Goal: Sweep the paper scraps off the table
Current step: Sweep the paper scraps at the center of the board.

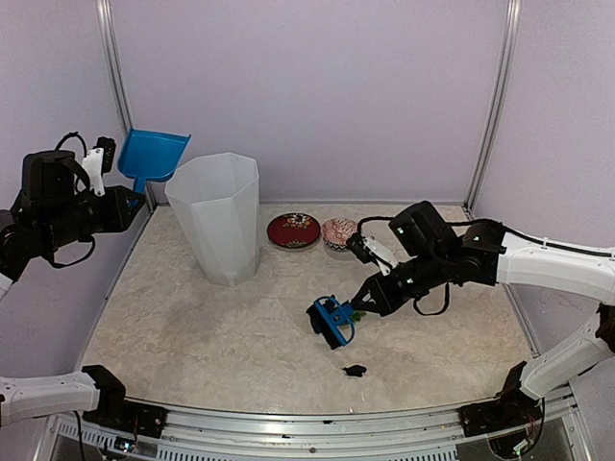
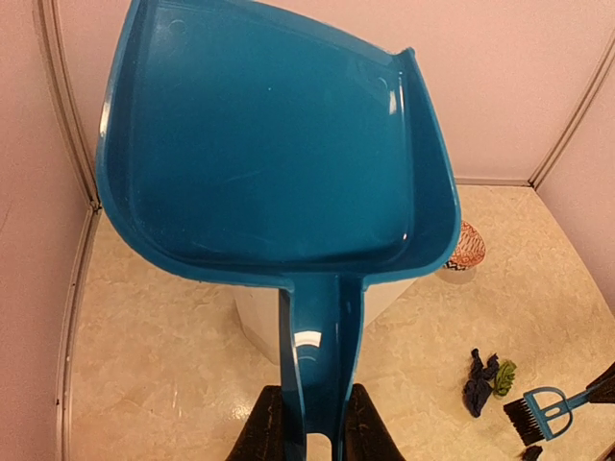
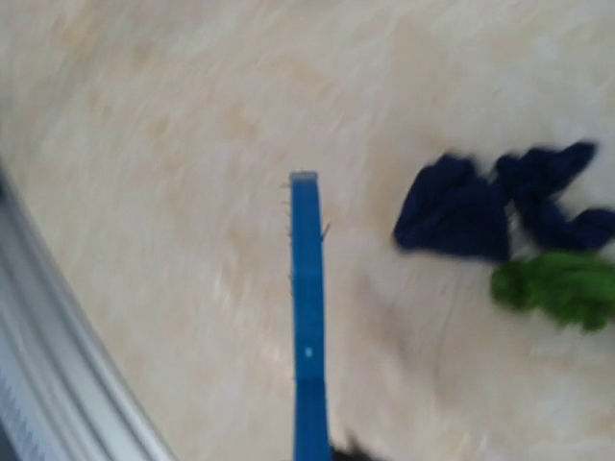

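Workcell, overhead and wrist views. I am looking down on the table (image 1: 192,336), a beige, marble-mottled surface lying flat inside a metal frame. A grooved rail (image 1: 336,423) is running along its near edge and slim frame posts (image 1: 115,77) are rising at the far corners. Pale lilac walls (image 1: 317,86) are closing in the back and both sides. With the left gripper (image 2: 315,437) I am holding the blue dustpan (image 1: 154,154) high over the far left corner. Its fingers (image 2: 264,432) are pinched close together on either side of the pan's handle, and the pan's hollow is facing the wrist camera. With the right gripper (image 1: 370,300), jaws closed all the way, I am gripping the handle of the small blue brush (image 1: 333,322), which is hanging over the table right of centre; I cannot tell whether its bristles are touching the surface. The paper scraps (image 2: 478,384) are lying on the table by the brush. Navy wads and a green one are touching each other just beside the brush head, and a black wad (image 1: 355,370) is lying apart from them, nearer the front rail. A white faceted bin (image 1: 219,216) is standing upright toward the far left. To its right, a red bowl (image 1: 293,230) and a patterned bowl (image 1: 338,232) are sitting side by side near the back wall. The right wrist view is blurring.
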`<state>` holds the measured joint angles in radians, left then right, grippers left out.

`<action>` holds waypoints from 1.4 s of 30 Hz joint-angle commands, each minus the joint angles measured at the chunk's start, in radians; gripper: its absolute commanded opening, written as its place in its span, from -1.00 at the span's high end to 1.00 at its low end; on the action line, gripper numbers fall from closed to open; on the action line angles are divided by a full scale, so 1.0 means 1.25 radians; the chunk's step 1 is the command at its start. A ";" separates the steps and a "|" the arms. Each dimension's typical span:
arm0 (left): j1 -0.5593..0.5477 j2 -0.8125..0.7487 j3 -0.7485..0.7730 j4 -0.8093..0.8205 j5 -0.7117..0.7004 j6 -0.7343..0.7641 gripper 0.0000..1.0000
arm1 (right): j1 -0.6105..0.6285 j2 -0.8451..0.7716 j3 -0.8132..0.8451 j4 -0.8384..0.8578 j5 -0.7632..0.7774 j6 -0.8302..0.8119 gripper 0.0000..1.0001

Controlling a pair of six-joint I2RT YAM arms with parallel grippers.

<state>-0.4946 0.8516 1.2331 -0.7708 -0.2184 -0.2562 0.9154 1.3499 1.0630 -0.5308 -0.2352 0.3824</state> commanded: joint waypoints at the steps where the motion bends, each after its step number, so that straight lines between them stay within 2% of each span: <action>1: -0.004 0.000 0.004 0.028 0.020 0.010 1.00 | 0.027 -0.008 0.033 -0.140 -0.092 -0.092 1.00; 6: -0.004 0.001 0.008 0.033 0.045 0.012 1.00 | 0.085 0.014 0.068 -0.245 -0.093 -0.132 1.00; 14: -0.005 0.000 0.017 0.032 0.116 0.014 1.00 | 0.110 0.096 0.105 -0.340 0.022 -0.184 1.00; 27: -0.010 -0.013 -0.009 0.036 0.276 0.002 1.00 | 0.110 0.181 0.171 -0.238 0.294 -0.335 1.00; 31: -0.014 -0.025 -0.027 0.034 0.325 0.003 1.00 | 0.107 0.179 0.196 -0.214 0.324 -0.364 1.00; 35: -0.024 -0.039 -0.054 0.042 0.358 -0.005 1.00 | 0.101 0.151 0.220 -0.221 0.337 -0.367 1.00; 42: -0.066 -0.062 -0.098 0.068 0.429 -0.009 1.00 | 0.071 0.073 0.247 -0.243 0.473 -0.296 1.00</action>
<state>-0.5457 0.7902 1.1324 -0.7399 0.2390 -0.2646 1.0332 1.5249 1.3365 -0.8265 0.2298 -0.0380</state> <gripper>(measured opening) 0.160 0.051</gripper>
